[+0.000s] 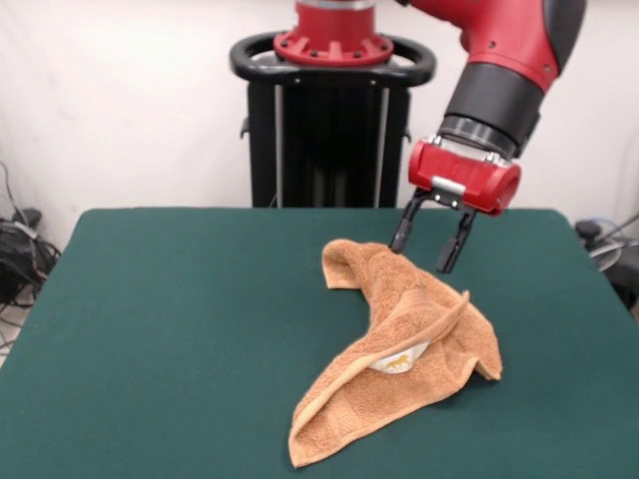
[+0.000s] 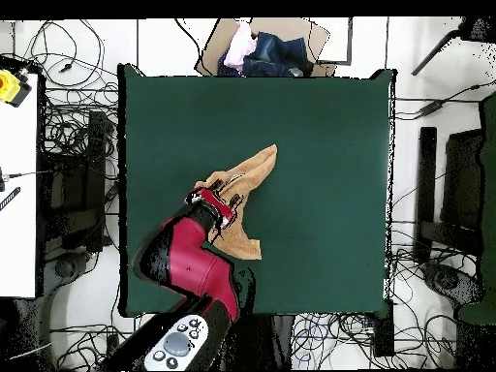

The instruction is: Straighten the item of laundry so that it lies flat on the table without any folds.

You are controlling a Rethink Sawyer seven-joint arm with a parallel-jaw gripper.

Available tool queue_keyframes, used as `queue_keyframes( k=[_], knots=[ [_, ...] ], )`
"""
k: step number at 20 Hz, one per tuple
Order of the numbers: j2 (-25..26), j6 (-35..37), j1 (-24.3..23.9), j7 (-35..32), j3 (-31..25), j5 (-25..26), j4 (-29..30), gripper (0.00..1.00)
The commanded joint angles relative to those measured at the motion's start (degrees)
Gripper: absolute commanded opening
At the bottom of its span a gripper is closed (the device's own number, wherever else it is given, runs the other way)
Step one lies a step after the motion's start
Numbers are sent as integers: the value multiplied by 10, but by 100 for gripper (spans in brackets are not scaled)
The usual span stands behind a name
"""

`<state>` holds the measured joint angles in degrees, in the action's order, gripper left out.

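You have the hand [image 1: 432, 242] hanging well above the towel [image 1: 399, 349], fingers apart and gripping nothing (a ready pose to pinch a fold). The towel lies crumpled near the middle of the bench [image 1: 180, 329], folded over itself, so not yet flat.

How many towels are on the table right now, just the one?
1. A single orange-tan towel lies crumpled and folded over itself near the middle of the green table, well below the open gripper. Nothing suggests a second towel under it, though its folds hide part of the table.
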<state>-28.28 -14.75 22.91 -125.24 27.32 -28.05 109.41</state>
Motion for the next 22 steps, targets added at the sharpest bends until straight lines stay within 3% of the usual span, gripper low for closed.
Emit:
queue_keyframes(
  k=[1, 22],
  knots=[
    [21, -34, -25, -129, -103, 23, 11, 100],
    [59, -61, -29, -115, -114, 2, -10, 100]
  ],
)
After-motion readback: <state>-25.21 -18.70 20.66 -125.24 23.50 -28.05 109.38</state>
